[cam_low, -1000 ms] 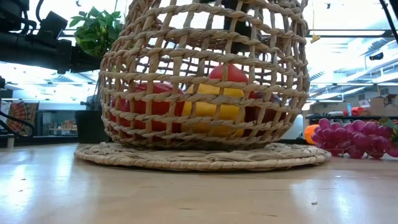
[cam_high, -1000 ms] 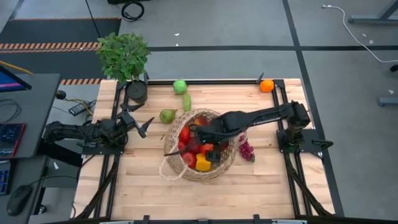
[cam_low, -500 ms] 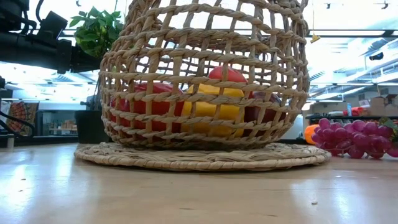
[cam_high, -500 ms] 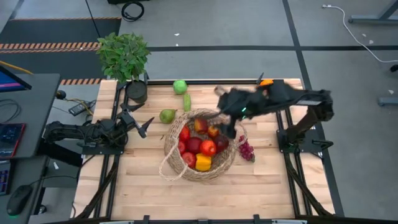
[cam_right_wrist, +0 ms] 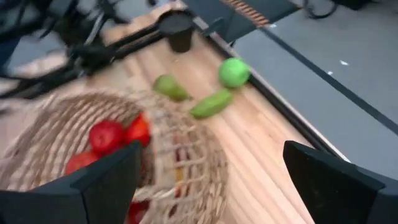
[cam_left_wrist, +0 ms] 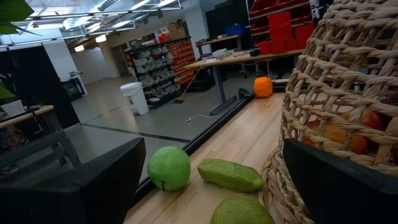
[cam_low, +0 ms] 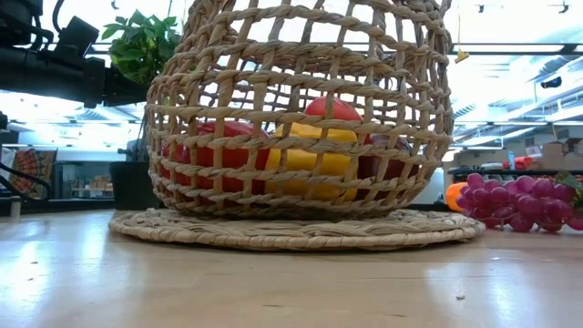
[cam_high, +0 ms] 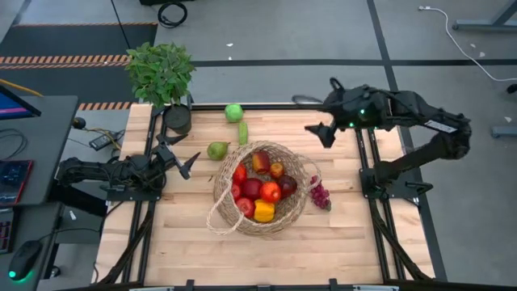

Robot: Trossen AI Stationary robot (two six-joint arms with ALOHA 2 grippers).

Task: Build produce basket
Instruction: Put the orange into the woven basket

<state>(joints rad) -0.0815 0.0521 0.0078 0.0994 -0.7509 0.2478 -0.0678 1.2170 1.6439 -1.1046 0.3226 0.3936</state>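
The tan wicker basket (cam_high: 260,189) stands mid-table on its base, with red, orange and yellow produce (cam_high: 262,187) in it. A green apple (cam_high: 234,112), a long green piece (cam_high: 242,132) and a pear (cam_high: 216,150) lie on the table beyond it, toward the far left. Purple grapes (cam_high: 321,196) lie to its right. An orange (cam_left_wrist: 263,86) sits at the far right corner. My right gripper (cam_high: 323,109) hangs open and empty, high over the far right of the table. My left gripper (cam_high: 184,153) waits open, level, left of the basket.
A potted leafy plant (cam_high: 161,74) and its dark pot (cam_high: 178,120) stand at the far left corner. Bare wood lies in front of the basket (cam_low: 273,273) and along the near edge. Black frame rails (cam_high: 380,226) run along both sides of the table.
My right gripper has come up out of the basket and swung toward the table's far right corner, rising and rolling, with nothing between its fingers. The produce inside the basket now shows uncovered.
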